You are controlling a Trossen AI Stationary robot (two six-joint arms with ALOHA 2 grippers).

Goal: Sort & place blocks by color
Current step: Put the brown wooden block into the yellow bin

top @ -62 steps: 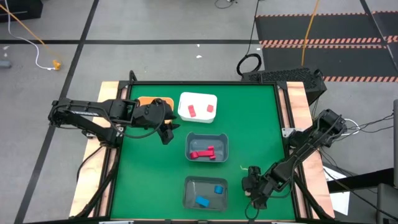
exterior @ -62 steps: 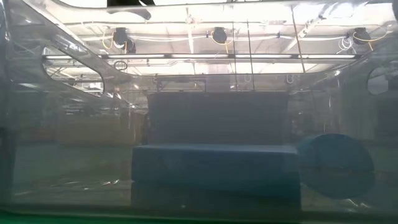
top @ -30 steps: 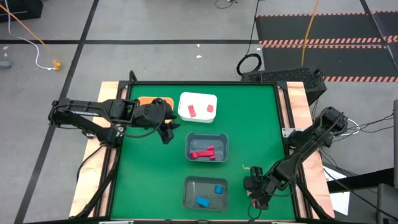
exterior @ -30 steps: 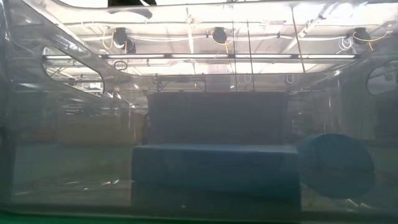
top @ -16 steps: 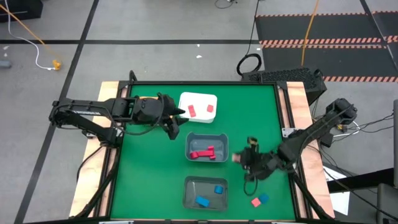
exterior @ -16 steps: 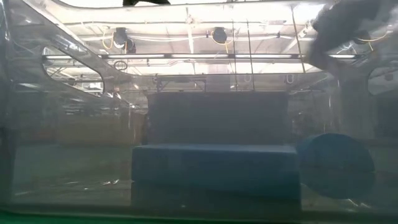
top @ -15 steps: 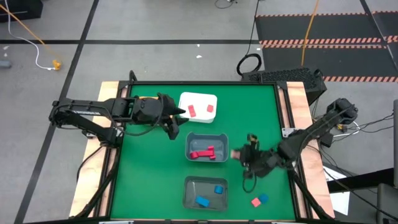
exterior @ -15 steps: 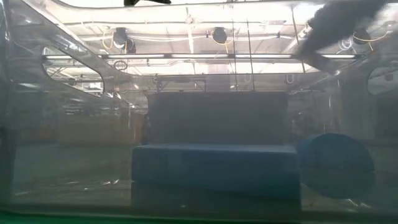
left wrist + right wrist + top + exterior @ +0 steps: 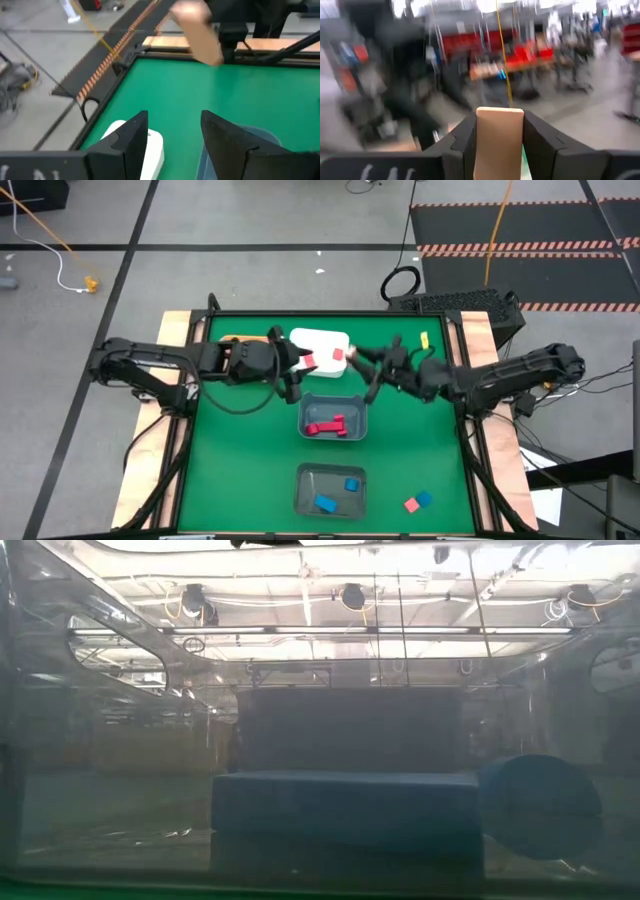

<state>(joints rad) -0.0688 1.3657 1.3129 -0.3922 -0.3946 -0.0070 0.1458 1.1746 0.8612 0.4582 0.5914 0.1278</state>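
Observation:
My right gripper (image 9: 363, 360) hangs above the table's far half, just right of the white bin (image 9: 318, 338), shut on a tan block (image 9: 500, 135). In the left wrist view that tan block (image 9: 197, 32) is in the air ahead. My left gripper (image 9: 292, 372) is open and holds nothing. It is raised at the white bin's near left corner, facing the right gripper. Two red blocks (image 9: 308, 359) lie in the white bin. More red blocks (image 9: 325, 427) lie in a grey bin (image 9: 360, 405). Blue blocks (image 9: 325, 503) lie in the nearer grey bin (image 9: 303, 480). My right gripper pinches the tan block by its two long sides (image 9: 485, 145) between the two fingers. The fingers come about level from the table's right side and lie along the block. Its free end (image 9: 186, 12) sticks out past the fingertips, and the block is lifted clear of everything.
A pink block (image 9: 411, 504) and a blue block (image 9: 424, 499) lie loose on the green mat near the near right corner. The orange bin (image 9: 232, 339) shows partly under the left arm. A small yellow tag hangs on my right gripper's cable.
My right gripper has risen from the near right corner and swung toward the far edge and the white bin, carrying the tan block. It has tipped from pointing down to about level. My left gripper has shifted a little toward the right and rolled, staying open.

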